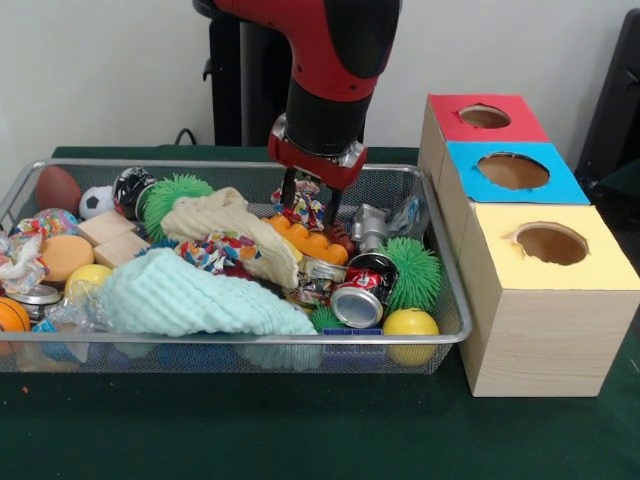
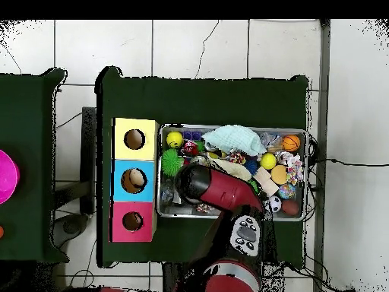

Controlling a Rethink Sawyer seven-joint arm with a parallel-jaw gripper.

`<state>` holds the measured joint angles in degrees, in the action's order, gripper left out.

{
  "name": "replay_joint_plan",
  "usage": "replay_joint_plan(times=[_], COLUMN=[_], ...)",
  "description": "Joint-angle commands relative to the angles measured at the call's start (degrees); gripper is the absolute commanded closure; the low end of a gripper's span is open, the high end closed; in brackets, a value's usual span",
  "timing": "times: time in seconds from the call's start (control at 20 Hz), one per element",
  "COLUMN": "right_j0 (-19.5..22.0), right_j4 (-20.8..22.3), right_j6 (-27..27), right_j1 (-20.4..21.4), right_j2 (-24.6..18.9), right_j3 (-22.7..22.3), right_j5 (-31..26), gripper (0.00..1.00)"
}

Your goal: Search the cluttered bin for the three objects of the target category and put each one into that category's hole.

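The wire-mesh bin [image 1: 250, 338] sits on the green table, full of mixed clutter. It also shows in the overhead view [image 2: 232, 127]. My gripper [image 1: 310, 205] is lowered into the bin's far middle, fingers apart on either side of a crumpled colourful wrapper [image 1: 308, 203], just above an orange knobbly toy [image 1: 312, 242]. Three wooden boxes stand right of the bin, each with a round hole: red top [image 1: 450, 125], blue top [image 1: 470, 185], yellow top [image 1: 500, 265]. In the overhead view the arm hides the gripper.
In the bin lie a mint cloth [image 1: 190, 295], a cream knitted cloth [image 1: 225, 220], two green spiky balls [image 1: 412, 272], a crushed can [image 1: 362, 295], a yellow ball [image 1: 411, 325], wooden blocks [image 1: 110, 238] and a brown football [image 1: 58, 188].
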<state>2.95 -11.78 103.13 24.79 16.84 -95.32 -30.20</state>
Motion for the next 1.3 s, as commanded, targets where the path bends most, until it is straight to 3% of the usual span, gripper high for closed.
replay_joint_plan(times=[0.05,0.5,0.85,1.0,1.3], right_j0=[1.1,1.1,2.4,3.4,4.8], right_j4=[-2.5,-2.9,-2.8,-2.9,-3.2], right_j6=[11.8,13.0,13.1,12.0,11.3], right_j1=[-2.5,-2.7,-5.6,-6.9,-9.8], right_j2=[-1.7,-0.6,-0.4,-1.5,-2.6], right_j3=[8.1,12.8,22.4,23.2,27.0], right_j5=[-5.9,-11.1,-18.5,-15.1,-15.3], gripper=[0.00,0.00,0.00,0.00,0.00])
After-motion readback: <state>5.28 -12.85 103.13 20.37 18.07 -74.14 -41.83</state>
